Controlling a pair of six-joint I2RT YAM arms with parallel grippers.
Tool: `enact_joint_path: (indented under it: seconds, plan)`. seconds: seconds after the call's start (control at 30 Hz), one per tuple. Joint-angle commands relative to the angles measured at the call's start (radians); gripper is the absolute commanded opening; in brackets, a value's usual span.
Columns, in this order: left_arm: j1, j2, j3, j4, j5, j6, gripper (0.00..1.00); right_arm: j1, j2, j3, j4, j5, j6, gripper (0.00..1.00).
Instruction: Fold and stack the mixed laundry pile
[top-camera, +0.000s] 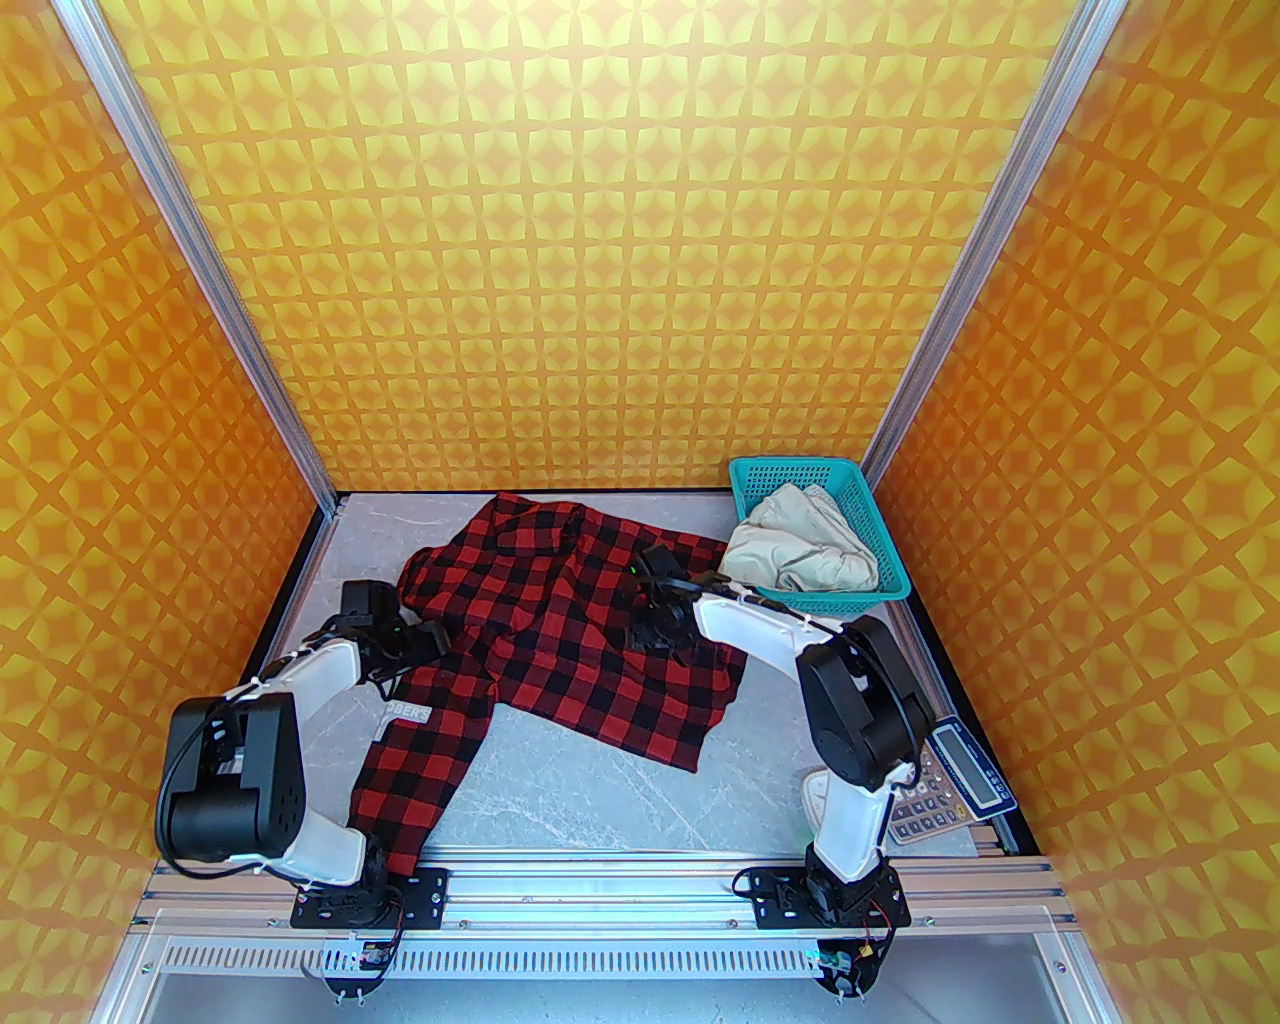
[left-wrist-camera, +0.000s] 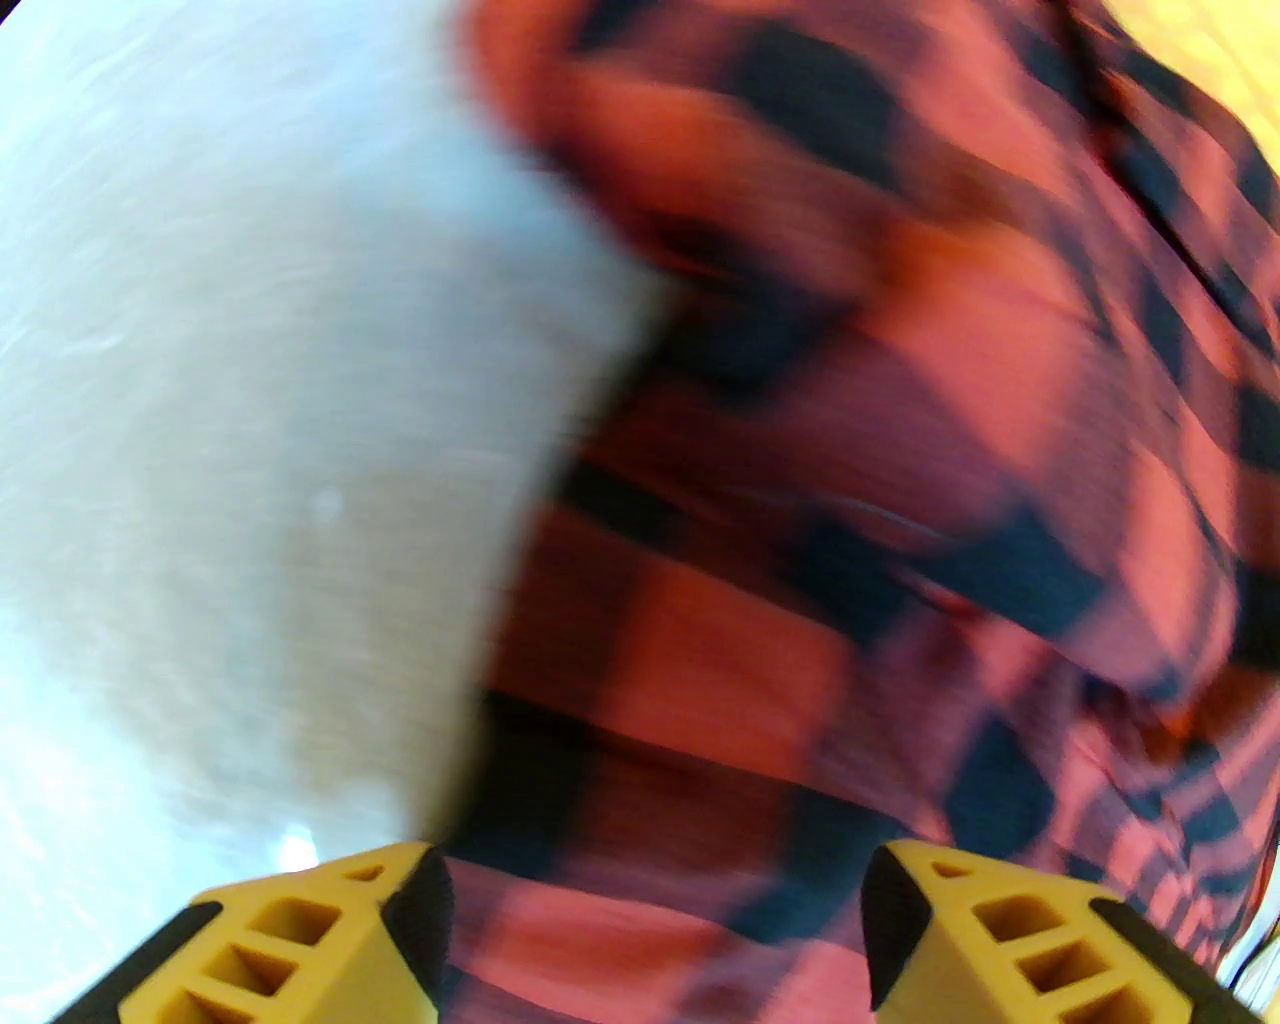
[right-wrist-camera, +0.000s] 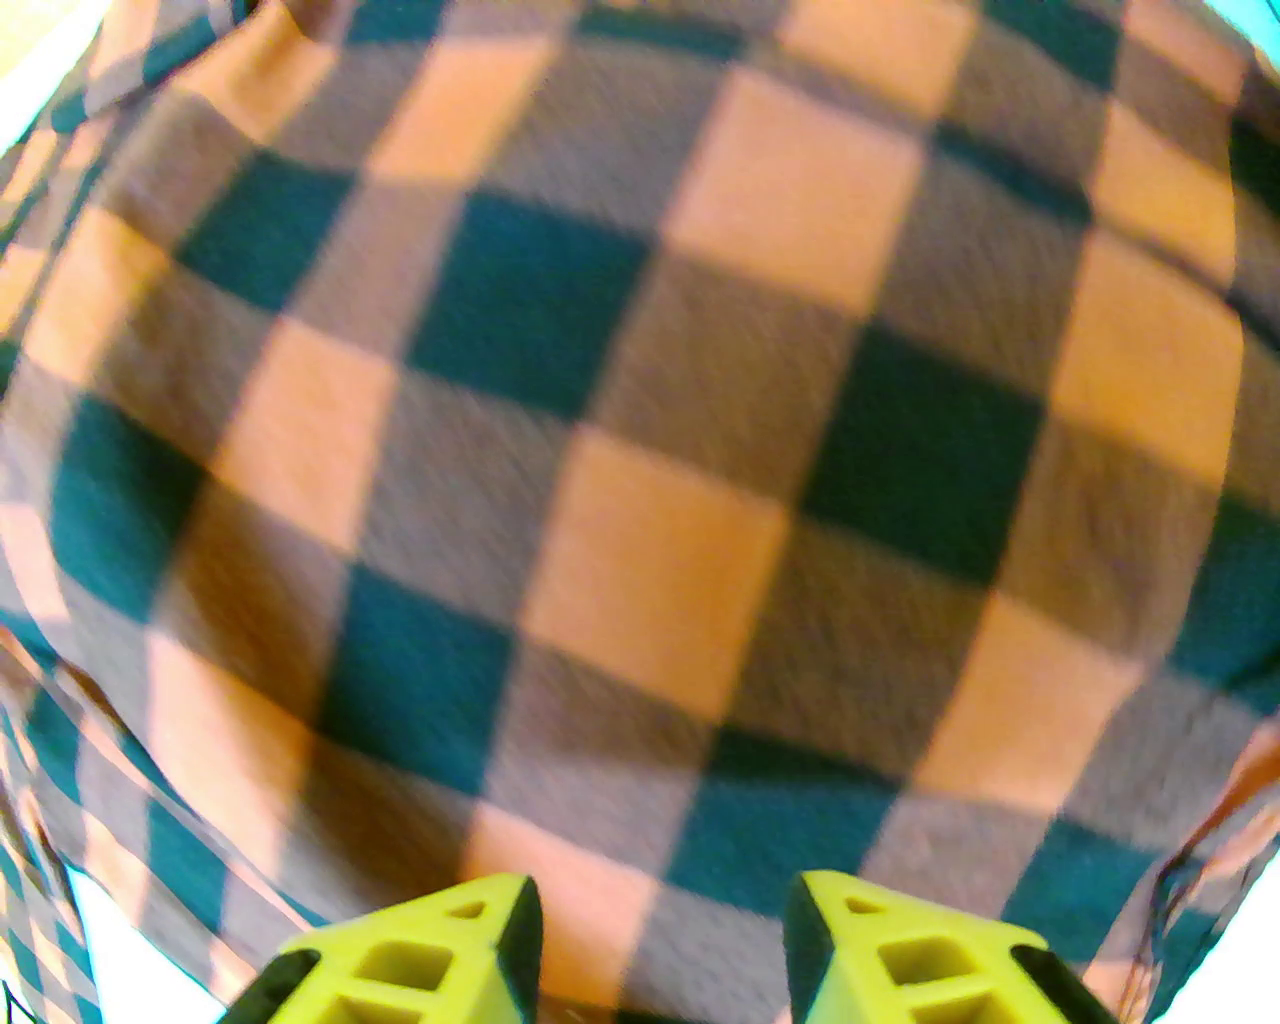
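Note:
The red-and-black checked shirt (top-camera: 560, 620) lies spread on the grey table (top-camera: 620, 790), with one sleeve (top-camera: 420, 770) trailing toward the near edge. My left gripper (top-camera: 432, 640) hovers at the shirt's left shoulder. In the blurred left wrist view this gripper (left-wrist-camera: 655, 920) is open over the shirt (left-wrist-camera: 850, 500) at the cloth's edge. My right gripper (top-camera: 655, 635) sits low over the shirt's body. Seen from the right wrist, that gripper (right-wrist-camera: 660, 940) has its jaws apart above flat checked cloth (right-wrist-camera: 650, 450), with nothing between them. The cream trousers (top-camera: 800, 550) lie bunched in the basket.
A teal mesh basket (top-camera: 890, 585) stands at the back right corner, against the patterned wall. A calculator (top-camera: 945, 780) rests at the table's right edge beside the right arm. Bare table shows in front of the shirt's hem.

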Motion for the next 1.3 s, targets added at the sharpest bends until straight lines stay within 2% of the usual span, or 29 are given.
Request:
enact_joint_path:
  seconds: [0.0, 0.13, 0.33, 0.5, 0.57, 0.73, 0.77, 0.87, 1.17, 1.27]
  plan:
    - [0.018, 0.063, 0.018, -0.001, 0.028, -0.063, 0.69, -0.012, 0.063, 0.086, -0.028, -0.016, -0.028, 0.46]
    - [0.016, 0.089, -0.002, 0.02, 0.073, -0.12, 0.62, -0.036, 0.135, 0.179, -0.03, -0.039, -0.035, 0.47]
    - [-0.004, 0.067, -0.041, 0.029, 0.122, -0.143, 0.36, -0.089, 0.289, 0.342, -0.051, -0.067, -0.047, 0.47]
    - [-0.054, 0.043, -0.055, 0.022, 0.136, -0.139, 0.36, -0.119, 0.388, 0.452, -0.078, -0.073, -0.054, 0.47]
    - [-0.066, 0.04, -0.057, 0.019, 0.136, -0.14, 0.33, -0.123, 0.412, 0.477, -0.081, -0.079, -0.054, 0.47]
    - [-0.067, 0.013, -0.074, 0.041, 0.136, -0.152, 0.02, -0.134, 0.463, 0.532, -0.089, -0.087, -0.043, 0.48]
    - [-0.069, -0.012, -0.084, 0.049, 0.136, -0.158, 0.0, -0.136, 0.469, 0.54, -0.09, -0.088, -0.039, 0.48]
    - [-0.068, -0.135, -0.129, 0.041, 0.118, -0.183, 0.0, -0.145, 0.507, 0.583, -0.097, -0.093, -0.024, 0.48]
    - [-0.068, -0.536, -0.236, -0.204, 0.078, -0.313, 0.0, -0.16, 0.708, 0.877, -0.225, -0.101, 0.02, 0.48]
    - [-0.068, -0.598, -0.231, -0.289, 0.074, -0.32, 0.0, -0.17, 0.729, 0.915, -0.212, -0.105, 0.031, 0.48]
